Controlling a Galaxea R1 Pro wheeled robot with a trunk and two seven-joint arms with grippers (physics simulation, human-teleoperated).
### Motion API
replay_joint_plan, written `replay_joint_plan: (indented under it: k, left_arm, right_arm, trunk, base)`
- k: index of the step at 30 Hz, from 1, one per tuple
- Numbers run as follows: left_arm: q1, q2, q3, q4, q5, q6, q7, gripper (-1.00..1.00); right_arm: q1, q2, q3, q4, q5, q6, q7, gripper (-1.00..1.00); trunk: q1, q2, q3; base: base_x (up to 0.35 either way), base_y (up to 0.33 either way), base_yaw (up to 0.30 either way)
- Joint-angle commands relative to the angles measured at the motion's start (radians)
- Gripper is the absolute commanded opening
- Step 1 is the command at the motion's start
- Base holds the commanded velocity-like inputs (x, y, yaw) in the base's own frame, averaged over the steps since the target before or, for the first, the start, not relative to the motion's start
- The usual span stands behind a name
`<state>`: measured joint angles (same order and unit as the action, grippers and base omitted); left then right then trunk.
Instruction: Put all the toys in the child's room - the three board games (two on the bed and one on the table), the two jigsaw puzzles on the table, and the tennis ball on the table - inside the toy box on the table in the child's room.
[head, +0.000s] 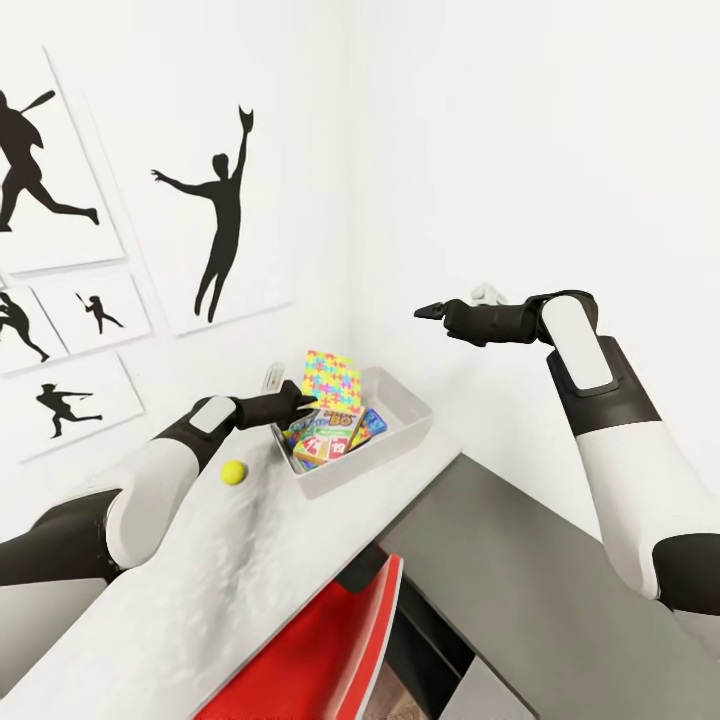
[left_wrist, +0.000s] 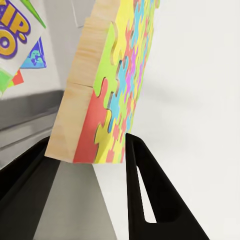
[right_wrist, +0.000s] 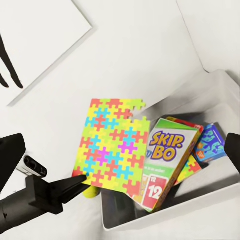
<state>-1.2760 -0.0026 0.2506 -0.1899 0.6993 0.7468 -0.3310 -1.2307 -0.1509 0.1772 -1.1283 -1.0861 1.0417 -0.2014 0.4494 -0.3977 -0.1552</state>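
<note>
My left gripper (head: 305, 402) is shut on a lower corner of a multicoloured jigsaw puzzle (head: 331, 380), holding it upright over the far-left rim of the light grey toy box (head: 408, 425). The left wrist view shows the puzzle (left_wrist: 117, 80) edge-on between the black fingers (left_wrist: 150, 200). Inside the box lie the SKIP-BO board game (right_wrist: 162, 160) and a blue board game (right_wrist: 212, 142), tilted against each other. The tennis ball (head: 233, 472) rests on the table (head: 200, 590) beside my left forearm. My right gripper (head: 430, 312) hovers open, high and right of the box.
The table stands in a white corner, with black sports-silhouette pictures (head: 215, 220) on the left wall. A red chair (head: 320, 650) is tucked under the table's near edge. A lower dark grey cabinet top (head: 520, 570) lies to the right, under my right arm.
</note>
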Motion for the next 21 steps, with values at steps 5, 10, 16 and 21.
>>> replay_joint_plan:
  k: [5,10,16,21]
  left_arm:
    - [-0.007,0.001,0.007,-0.002,-0.004,0.003,-0.002,-1.0]
    - [-0.013,0.002,0.007,-0.036,-0.004,0.005,-0.001,-1.0]
    - [-0.014,0.001,0.008,-0.069,-0.004,0.004,0.0,-1.0]
    - [-0.014,-0.003,0.008,-0.072,-0.004,-0.006,0.0,-1.0]
  right_arm:
    - [-0.001,-0.001,0.003,-0.001,-0.011,0.001,-0.01,1.0]
    - [-0.002,-0.001,0.003,-0.001,-0.011,0.001,-0.01,1.0]
    - [-0.002,-0.001,0.003,-0.001,-0.011,0.001,-0.01,1.0]
    - [-0.002,-0.001,0.002,-0.001,-0.01,0.001,-0.01,1.0]
  trunk:
    - [0.001,-0.002,-0.01]
    - [0.001,-0.002,-0.018]
    - [0.001,-0.002,-0.028]
    - [0.001,-0.002,-0.036]
  base:
    - [0.0,0.0,0.0]
    - [0.0,0.0,0.0]
    - [0.0,0.0,0.0]
    - [0.0,0.0,0.0]
